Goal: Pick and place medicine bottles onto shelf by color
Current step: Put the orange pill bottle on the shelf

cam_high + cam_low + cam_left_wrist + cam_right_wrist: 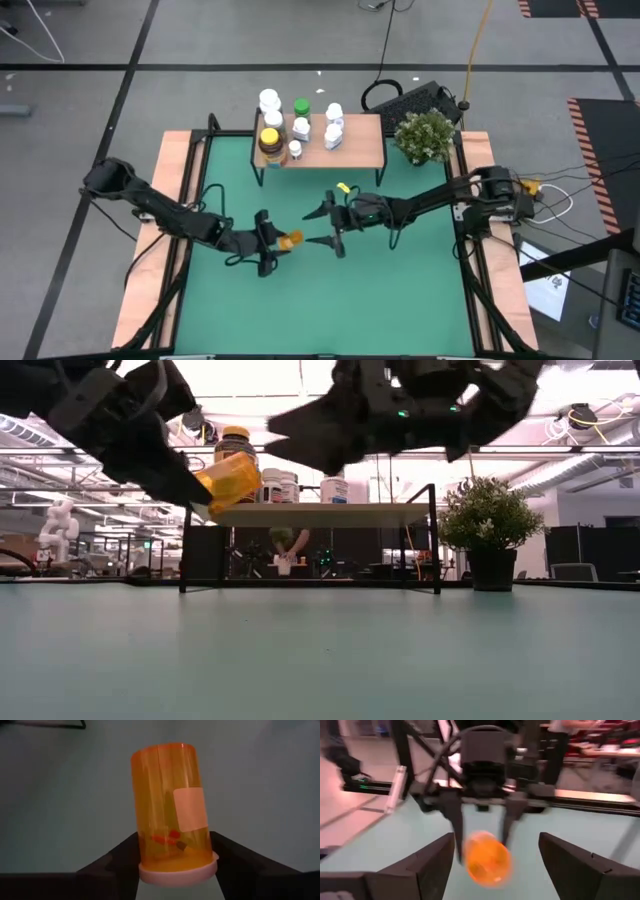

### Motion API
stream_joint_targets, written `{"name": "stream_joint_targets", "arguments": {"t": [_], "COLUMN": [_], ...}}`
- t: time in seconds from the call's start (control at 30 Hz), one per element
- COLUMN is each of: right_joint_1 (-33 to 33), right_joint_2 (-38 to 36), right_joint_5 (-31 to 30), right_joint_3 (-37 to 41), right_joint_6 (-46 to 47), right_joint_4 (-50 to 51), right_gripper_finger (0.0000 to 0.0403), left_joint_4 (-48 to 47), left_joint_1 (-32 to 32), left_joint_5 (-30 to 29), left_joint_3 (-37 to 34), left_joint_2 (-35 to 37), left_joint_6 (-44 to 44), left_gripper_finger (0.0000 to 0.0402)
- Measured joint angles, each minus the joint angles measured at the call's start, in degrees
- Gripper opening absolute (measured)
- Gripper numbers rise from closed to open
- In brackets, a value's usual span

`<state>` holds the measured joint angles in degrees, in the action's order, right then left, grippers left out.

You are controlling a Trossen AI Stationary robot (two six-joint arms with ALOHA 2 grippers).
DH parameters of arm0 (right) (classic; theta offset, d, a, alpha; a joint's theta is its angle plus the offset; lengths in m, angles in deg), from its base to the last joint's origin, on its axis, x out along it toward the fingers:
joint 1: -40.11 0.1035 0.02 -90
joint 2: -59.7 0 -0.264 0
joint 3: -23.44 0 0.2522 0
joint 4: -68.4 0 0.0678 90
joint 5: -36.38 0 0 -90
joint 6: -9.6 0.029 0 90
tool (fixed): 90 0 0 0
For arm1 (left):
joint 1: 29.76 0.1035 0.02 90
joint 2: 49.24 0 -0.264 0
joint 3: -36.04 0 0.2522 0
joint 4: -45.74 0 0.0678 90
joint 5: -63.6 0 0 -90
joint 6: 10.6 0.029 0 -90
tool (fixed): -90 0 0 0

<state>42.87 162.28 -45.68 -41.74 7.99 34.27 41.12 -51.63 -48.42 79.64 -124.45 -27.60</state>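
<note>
An orange medicine bottle (pixel 170 805) with a white cap hangs over the green table's middle, with my left gripper (pixel 276 243) shut on it. My right gripper (pixel 307 228) stands open just to the bottle's right, level and facing it, its fingers apart and touching nothing. In the right wrist view the bottle (pixel 487 857) shows end-on between my left gripper's fingers. The shelf (pixel 355 150), light wood on black legs, stands at the table's far side. Several bottles stand on its left part: white ones (pixel 333 128), a green one (pixel 301 106) and an amber one (pixel 270 140). My left gripper pinches the orange bottle between its two fingers at the cap end (pixel 172 855), one finger (pixel 125 857) on each side of the wall just past the white cap. The bottle points away beyond the fingertips toward the table's right and hangs tilted (pixel 230 480), clear of the table.
A green potted plant (pixel 425 135) stands at the table's far right corner, beside the shelf. The shelf's right end (pixel 365 135) is bare wood. Green tabletop (pixel 330 300) lies open toward the near edge. A dark keyboard (pixel 415 100) lies on the floor behind the table.
</note>
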Motion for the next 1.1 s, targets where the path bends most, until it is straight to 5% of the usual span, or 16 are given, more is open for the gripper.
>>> {"name": "stream_joint_targets", "arguments": {"t": [0.27,0.67,1.1], "right_joint_1": [1.14,0.62,0.71], "right_joint_2": [6.70,6.97,6.76], "right_joint_5": [4.09,-0.58,2.83], "right_joint_3": [-5.52,-5.43,-5.43], "right_joint_6": [-0.80,-1.97,-1.68], "right_joint_4": [2.26,4.92,1.69], "right_gripper_finger": [0.0286,0.0273,0.0263], "left_joint_4": [-0.98,-1.16,0.15], "left_joint_1": [-0.02,-0.54,-0.67], "left_joint_5": [-1.63,-2.33,-2.07], "left_joint_3": [3.51,4.05,3.88], "left_joint_2": [-5.00,-4.72,-4.83], "left_joint_6": [3.98,3.18,4.71], "left_gripper_finger": [0.0227,0.0217,0.0218]}}
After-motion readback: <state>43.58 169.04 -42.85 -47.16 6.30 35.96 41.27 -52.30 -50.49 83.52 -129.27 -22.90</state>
